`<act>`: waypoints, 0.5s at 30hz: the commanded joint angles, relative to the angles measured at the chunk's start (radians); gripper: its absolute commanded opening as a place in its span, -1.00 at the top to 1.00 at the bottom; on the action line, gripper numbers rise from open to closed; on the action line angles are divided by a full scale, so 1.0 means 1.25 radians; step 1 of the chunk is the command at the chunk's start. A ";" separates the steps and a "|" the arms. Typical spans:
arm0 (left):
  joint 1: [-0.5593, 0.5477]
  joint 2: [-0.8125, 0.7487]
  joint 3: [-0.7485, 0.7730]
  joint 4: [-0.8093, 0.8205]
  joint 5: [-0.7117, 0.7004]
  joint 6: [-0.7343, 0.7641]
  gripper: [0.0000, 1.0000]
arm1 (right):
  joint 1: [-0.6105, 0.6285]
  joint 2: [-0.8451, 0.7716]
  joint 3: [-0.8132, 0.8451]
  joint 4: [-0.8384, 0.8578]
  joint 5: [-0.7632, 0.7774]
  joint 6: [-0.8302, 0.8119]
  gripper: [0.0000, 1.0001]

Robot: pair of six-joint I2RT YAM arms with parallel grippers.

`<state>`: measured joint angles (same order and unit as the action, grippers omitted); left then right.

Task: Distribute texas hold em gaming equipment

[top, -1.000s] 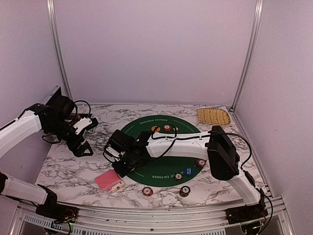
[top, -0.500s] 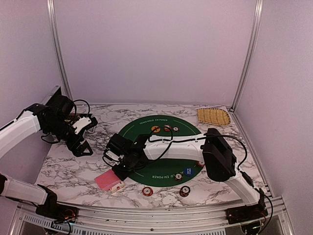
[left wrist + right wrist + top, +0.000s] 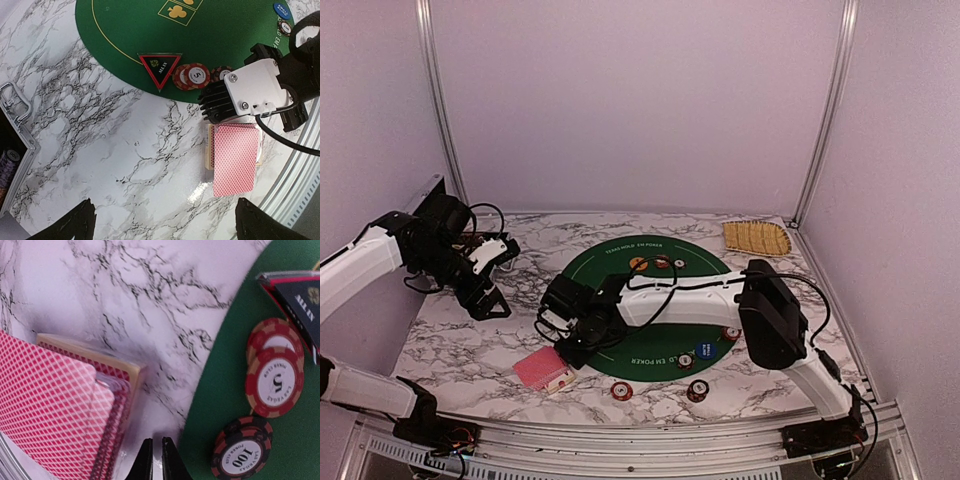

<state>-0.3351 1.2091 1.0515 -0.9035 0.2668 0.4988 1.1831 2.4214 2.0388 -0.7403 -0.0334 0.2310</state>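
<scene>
Jaws of the right gripper (image 3: 156, 460) stand almost together, with only a thin slit between them and nothing in it. They sit low over the marble table (image 3: 470, 340) at the near left, between the deck of red-backed cards (image 3: 55, 410) and the edge of the green mat (image 3: 125, 25).

The deck lies just off the mat, its top cards slipped a little askew. Cards are probably light, thin and slick. One card should come away best if slid off and pinched at a short edge. The whole deck would need a firm hold across its long sides or it may splay.

Two loose chips (image 3: 621, 390) lie near the front edge. Just on the mat are a red chip stack (image 3: 274, 380), a dark chip stack (image 3: 242, 452) and the triangular marker (image 3: 160, 67). Chips are stiff and dense, so grip low across the rim or the stack may topple. The flat marker offers little height, so its edges are the likely purchase.

Farther right lies the blue button (image 3: 703, 351), and at the far side the orange button (image 3: 638, 263).

At the far left the left gripper (image 3: 165, 225) hangs with its jaws wide apart and empty.
</scene>
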 commanded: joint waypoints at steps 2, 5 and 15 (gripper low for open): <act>-0.028 0.009 -0.014 -0.020 0.045 -0.013 -0.98 | -0.040 -0.138 -0.097 0.048 0.009 0.025 0.53; -0.071 0.018 -0.032 -0.007 0.034 -0.030 -0.98 | -0.054 -0.209 -0.177 0.094 0.003 0.048 0.04; -0.203 0.048 -0.046 0.011 -0.068 -0.070 -0.98 | -0.075 -0.370 -0.324 0.148 0.023 0.112 -0.53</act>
<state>-0.5404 1.2514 1.0012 -0.8963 0.2382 0.4461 1.0927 2.0102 1.6665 -0.6033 -0.0235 0.3279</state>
